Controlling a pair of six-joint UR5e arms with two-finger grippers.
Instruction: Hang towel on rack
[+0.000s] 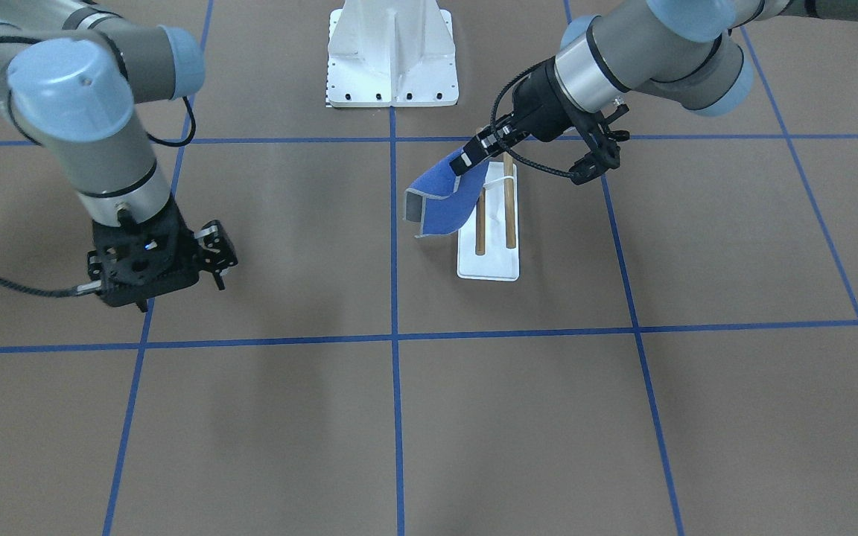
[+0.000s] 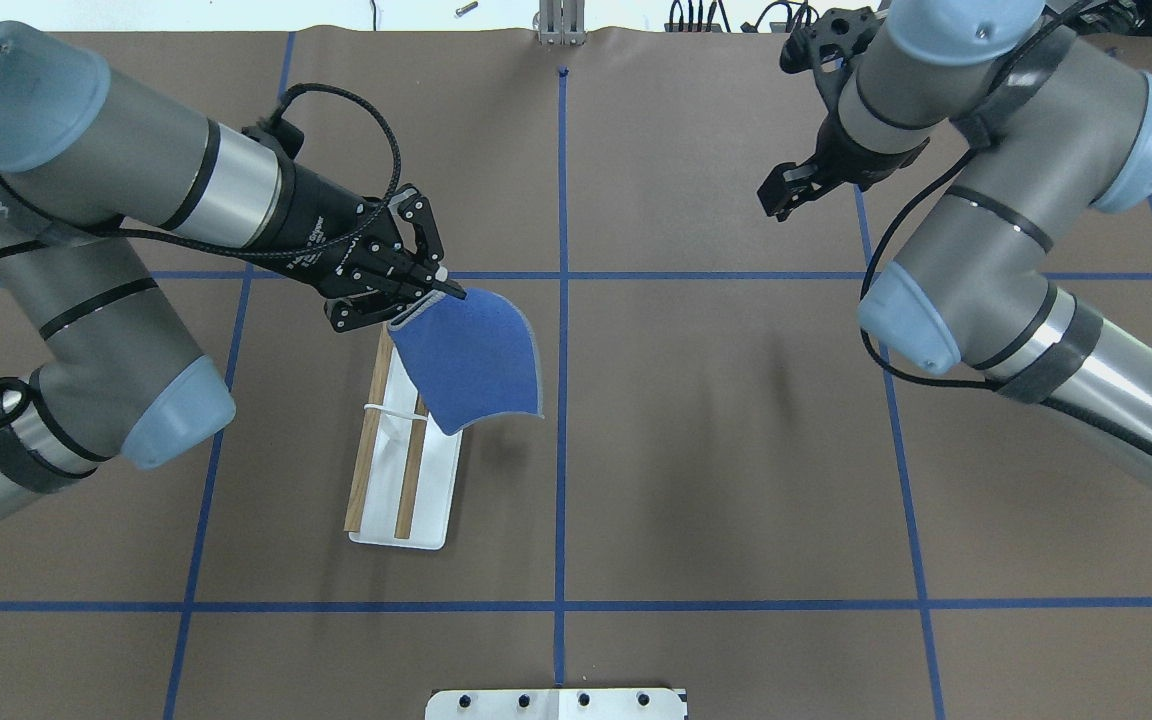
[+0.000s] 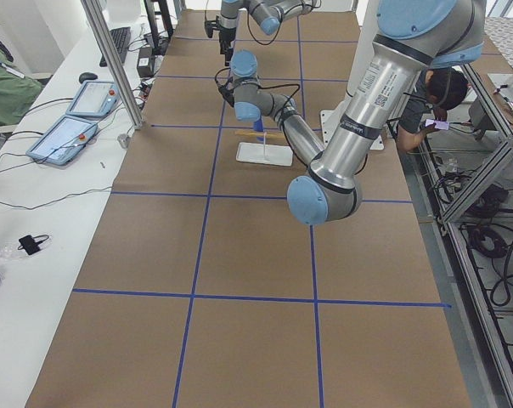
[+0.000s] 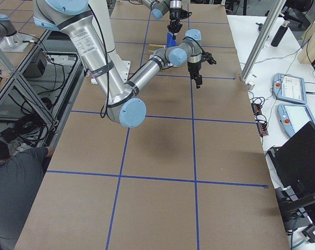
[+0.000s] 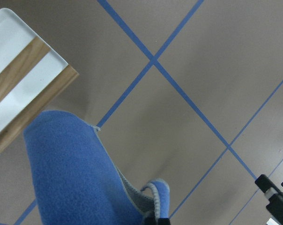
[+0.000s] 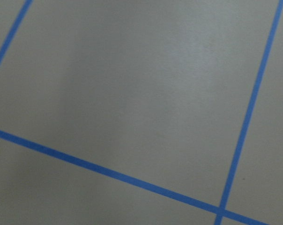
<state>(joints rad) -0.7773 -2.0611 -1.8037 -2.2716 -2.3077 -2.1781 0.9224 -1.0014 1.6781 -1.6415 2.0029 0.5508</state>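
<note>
My left gripper point(image 2: 436, 288) is shut on one corner of the royal-blue towel point(image 2: 476, 360) and holds it in the air over the far end of the rack point(image 2: 436, 490). The towel hangs curled, partly over one brown rod point(image 2: 408, 490) and off the rack's inner side. In the front view the left gripper point(image 1: 470, 158) pinches the towel point(image 1: 444, 202) above the rack's white base point(image 1: 490, 264). The left wrist view shows the towel point(image 5: 71, 173) beside the rack's end point(image 5: 19, 89). My right gripper point(image 1: 182, 292) hangs open and empty, far from the rack, and also shows in the overhead view point(image 2: 781, 195).
The white bolted pedestal point(image 1: 392, 67) stands at the robot's edge of the brown table, which is marked with blue tape lines point(image 1: 393, 335). The right wrist view shows only bare table and tape.
</note>
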